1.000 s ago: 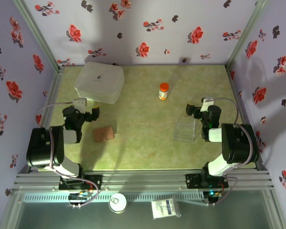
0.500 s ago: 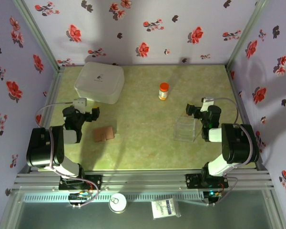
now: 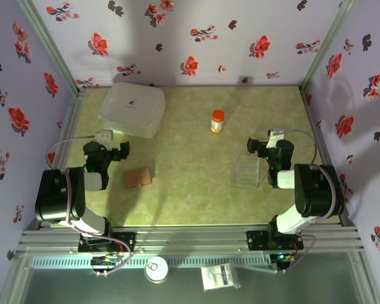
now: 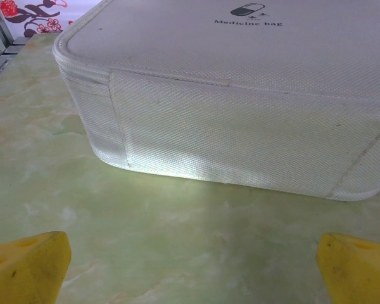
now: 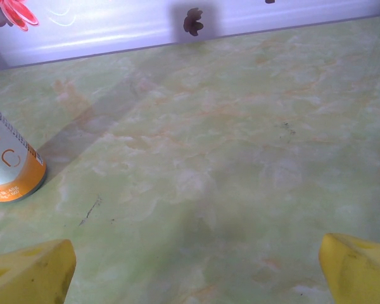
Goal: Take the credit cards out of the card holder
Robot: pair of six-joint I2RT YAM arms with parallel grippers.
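The card holder [image 3: 138,178] lies flat, brown side up, on the green table [image 3: 190,196], just beside the left gripper [image 3: 107,151], whose jaws stand wide apart and hold nothing. The white box [image 4: 240,101] in front of it reads "Medicine bag". The right gripper [image 3: 267,147] is also spread and empty. The print on the orange bottle [image 5: 6,171] is cut off.

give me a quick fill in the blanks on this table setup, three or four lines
1. The left claw and right claw both stand ____.
2. The brown card holder lies nearer the ____ claw.
3. The white case is printed "Medicine ____".
4. The small bottle has an ____ cap.
Missing words: open; left; bag; orange.
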